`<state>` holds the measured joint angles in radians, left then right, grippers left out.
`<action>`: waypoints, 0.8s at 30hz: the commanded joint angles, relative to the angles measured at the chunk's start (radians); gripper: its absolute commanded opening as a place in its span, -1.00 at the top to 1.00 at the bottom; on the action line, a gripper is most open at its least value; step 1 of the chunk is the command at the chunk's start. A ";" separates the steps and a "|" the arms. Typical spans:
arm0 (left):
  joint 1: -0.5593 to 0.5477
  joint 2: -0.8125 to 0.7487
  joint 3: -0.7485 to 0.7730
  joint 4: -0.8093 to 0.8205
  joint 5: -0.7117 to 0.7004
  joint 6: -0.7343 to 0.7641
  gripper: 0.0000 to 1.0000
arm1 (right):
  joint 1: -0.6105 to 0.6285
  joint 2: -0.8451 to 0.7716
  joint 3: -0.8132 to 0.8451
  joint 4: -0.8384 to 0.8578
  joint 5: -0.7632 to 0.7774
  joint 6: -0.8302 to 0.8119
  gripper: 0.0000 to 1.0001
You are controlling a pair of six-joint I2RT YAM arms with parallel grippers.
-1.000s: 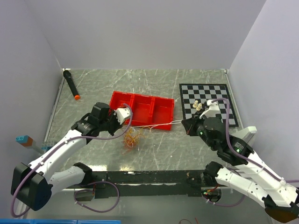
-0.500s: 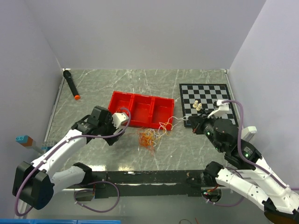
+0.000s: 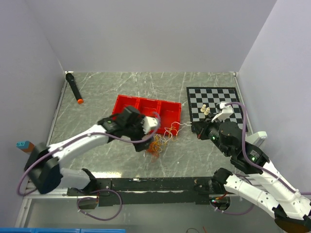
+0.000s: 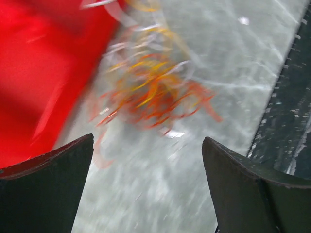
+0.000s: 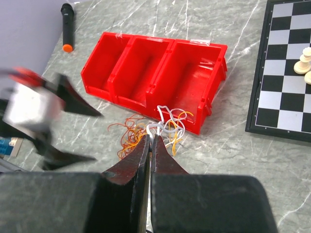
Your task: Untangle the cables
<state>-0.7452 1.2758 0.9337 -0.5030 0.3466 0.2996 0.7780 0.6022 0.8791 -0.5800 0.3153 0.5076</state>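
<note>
If pulled now, with right gripper (image 5: 149,137) clamped on cables (image 5: 127,137) and left gripper (image 4: 147,145) agape above them mid-frame, may drag whole tangle unpinned.

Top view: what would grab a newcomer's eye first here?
The bright red tray mid-table, with the orange, yellow and white cables bunched by its near right corner. The left gripper hangs open over the bundle while the right gripper pinches white strands; a chessboard lies at far right.
</note>
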 commanded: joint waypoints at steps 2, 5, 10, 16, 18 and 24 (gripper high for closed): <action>-0.091 0.163 0.042 0.098 -0.041 -0.024 -0.93 | -0.002 -0.022 -0.006 0.029 0.005 0.009 1.00; -0.091 0.243 0.060 0.151 -0.093 -0.040 -0.93 | -0.002 -0.039 -0.020 0.026 0.010 0.017 1.00; -0.091 0.301 0.048 0.239 -0.078 -0.053 -0.93 | -0.002 -0.045 -0.037 0.019 0.001 0.031 1.00; -0.100 0.327 -0.005 0.296 -0.067 -0.022 0.26 | -0.002 -0.045 -0.023 -0.001 0.001 0.028 1.00; -0.100 0.301 -0.042 0.296 -0.070 -0.011 0.61 | -0.002 -0.050 -0.008 -0.009 0.008 0.014 1.00; -0.097 0.202 -0.084 0.218 -0.115 0.027 0.99 | -0.002 -0.045 0.072 -0.050 0.065 -0.020 1.00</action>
<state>-0.8406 1.5715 0.8654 -0.2405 0.2611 0.2928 0.7780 0.5629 0.8600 -0.6159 0.3305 0.5243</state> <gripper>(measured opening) 0.028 0.021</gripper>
